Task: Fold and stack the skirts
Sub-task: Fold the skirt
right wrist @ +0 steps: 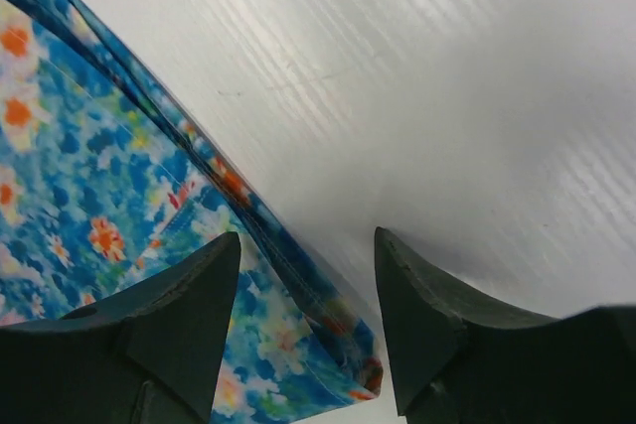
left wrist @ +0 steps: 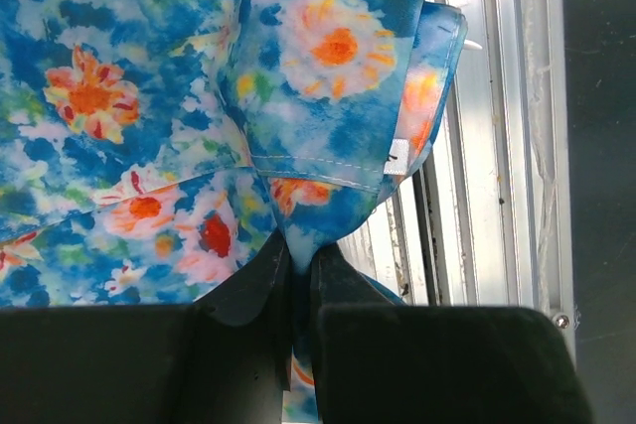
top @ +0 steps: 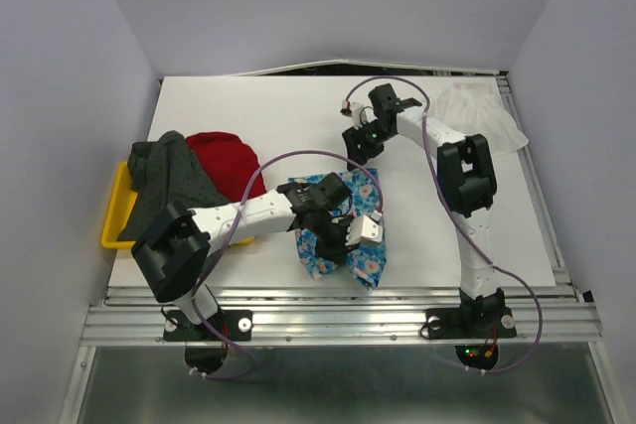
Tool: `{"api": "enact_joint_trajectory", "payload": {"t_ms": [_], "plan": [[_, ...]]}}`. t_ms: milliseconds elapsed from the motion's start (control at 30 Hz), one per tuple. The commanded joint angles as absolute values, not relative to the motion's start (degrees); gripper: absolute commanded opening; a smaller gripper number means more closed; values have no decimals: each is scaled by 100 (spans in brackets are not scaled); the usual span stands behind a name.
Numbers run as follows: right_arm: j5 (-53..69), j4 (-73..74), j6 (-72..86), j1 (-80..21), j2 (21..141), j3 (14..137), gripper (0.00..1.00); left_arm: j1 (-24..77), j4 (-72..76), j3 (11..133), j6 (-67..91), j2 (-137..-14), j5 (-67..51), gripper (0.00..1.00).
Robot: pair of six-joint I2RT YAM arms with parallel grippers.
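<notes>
- The white rectangular table top (top: 298, 116) fills the middle of the overhead view, with a ribbed aluminium rail (top: 338, 307) along its 6 o'clock edge.
- The dark grey dotted cloth skirt (top: 171, 184) lies crumpled at the table's 9 o'clock side, draped over part of the tray.
- The blue cloth skirt with red-and-white flower print (top: 343, 245) sits bunched at 6 o'clock, its lower folds reaching the table's near edge just beside the rail. The left forearm crosses over its 10 o'clock corner and hides some of it.
- The thin white cloth skirt (top: 479, 116) is spread at 2 o'clock, partly behind the right arm.
- The plain red cloth skirt (top: 227, 161) is heaped at 3 o'clock of the grey one, touching it.
- The yellow plastic tray (top: 117, 217) pokes out from under the grey skirt at 8 o'clock.
- The left gripper (left wrist: 301, 267) is clenched on a pinched fold of the blue skirt.
- The right gripper (right wrist: 308, 250), at 12 o'clock of the blue skirt, has its fingers released and apart, low over the skirt's hemmed edge and bare table.
</notes>
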State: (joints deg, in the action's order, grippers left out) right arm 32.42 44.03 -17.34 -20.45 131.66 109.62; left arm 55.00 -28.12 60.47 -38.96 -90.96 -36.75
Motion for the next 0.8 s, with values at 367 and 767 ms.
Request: {"api": "enact_joint_trajectory", "payload": {"t_ms": [367,767], "plan": [[3604,3938,-2496,-2215,12551,8747,32,4747,-3041,7040,-3929,-9202,-4043,0],[3630,3639,-2636,-2268,12516,8253,25,4184,-2374,7497,-3832,-9782,-3297,0]]}}
